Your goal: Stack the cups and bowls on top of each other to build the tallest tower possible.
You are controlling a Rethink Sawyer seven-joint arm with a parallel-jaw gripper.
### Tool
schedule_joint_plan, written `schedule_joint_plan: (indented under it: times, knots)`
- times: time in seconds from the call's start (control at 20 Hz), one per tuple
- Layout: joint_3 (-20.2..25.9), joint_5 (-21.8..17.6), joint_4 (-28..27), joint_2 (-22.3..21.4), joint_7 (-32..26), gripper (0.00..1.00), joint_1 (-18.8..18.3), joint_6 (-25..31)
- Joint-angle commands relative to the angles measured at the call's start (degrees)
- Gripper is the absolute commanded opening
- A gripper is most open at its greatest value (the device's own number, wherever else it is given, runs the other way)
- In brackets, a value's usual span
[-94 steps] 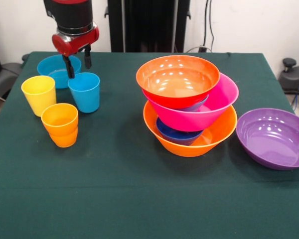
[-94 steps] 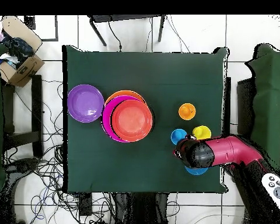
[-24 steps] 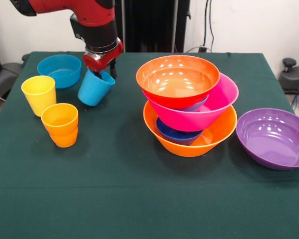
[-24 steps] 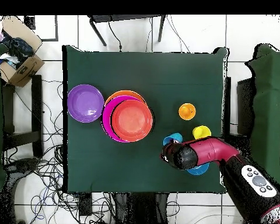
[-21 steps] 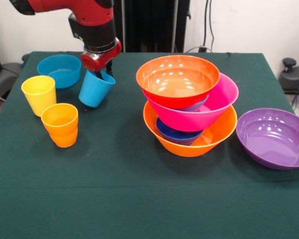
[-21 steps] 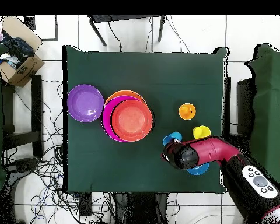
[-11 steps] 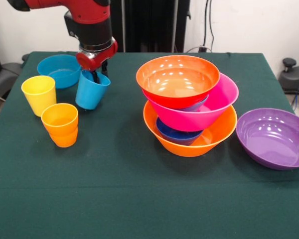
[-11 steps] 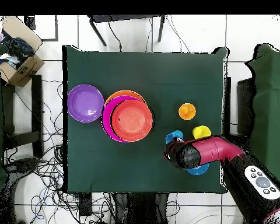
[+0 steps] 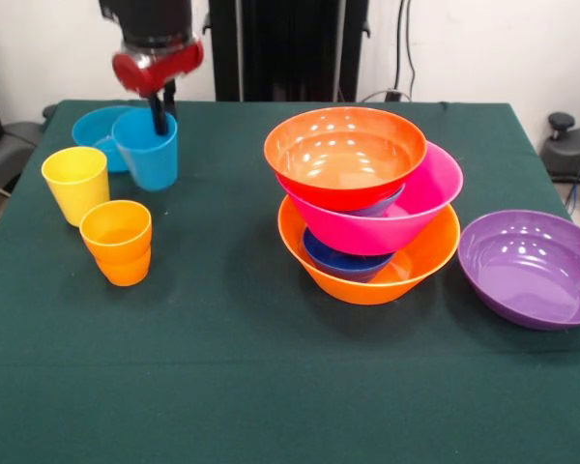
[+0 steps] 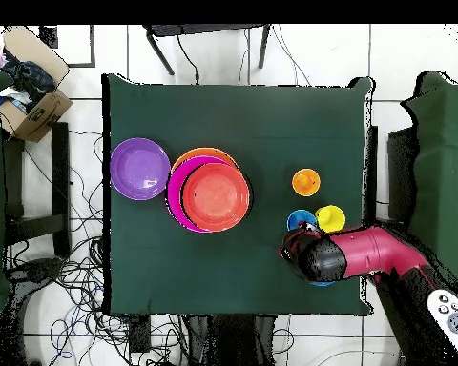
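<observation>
My gripper (image 9: 159,114) is shut on the rim of the light blue cup (image 9: 147,150) and holds it a little above the table, slightly tilted, at the far left. The yellow cup (image 9: 75,184) and the orange ridged cup (image 9: 117,242) stand just in front of it. The tower (image 9: 367,203) stands mid-table: large orange bowl (image 9: 416,266) as base, dark blue bowl (image 9: 343,263) inside it, pink bowl (image 9: 420,203) above, red-orange bowl (image 9: 343,155) on top. In the overhead view the arm (image 10: 362,250) covers the gripper; the blue cup (image 10: 299,221) shows beside it.
The shallow light blue bowl (image 9: 92,128) sits behind the held cup. The wide purple bowl (image 9: 532,266) lies alone at the right edge, at the left in the overhead view (image 10: 139,169). A bluish bowl edge (image 9: 379,205) peeks out under the red-orange bowl.
The gripper has closed on the light blue cup's rim and lifted it up and back toward the shallow blue bowl. The other cups and the tower have not moved.
</observation>
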Motion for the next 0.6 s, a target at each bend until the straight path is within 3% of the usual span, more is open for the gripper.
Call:
schedule_joint_plan:
  times: [0.05,0.6]
  knots:
    - [6.7,11.0,10.0,-11.2,-5.8,0.0,0.3,9.0]
    - [11.9,25.0,17.4,-19.6,1.6,0.0,3.1,5.7]
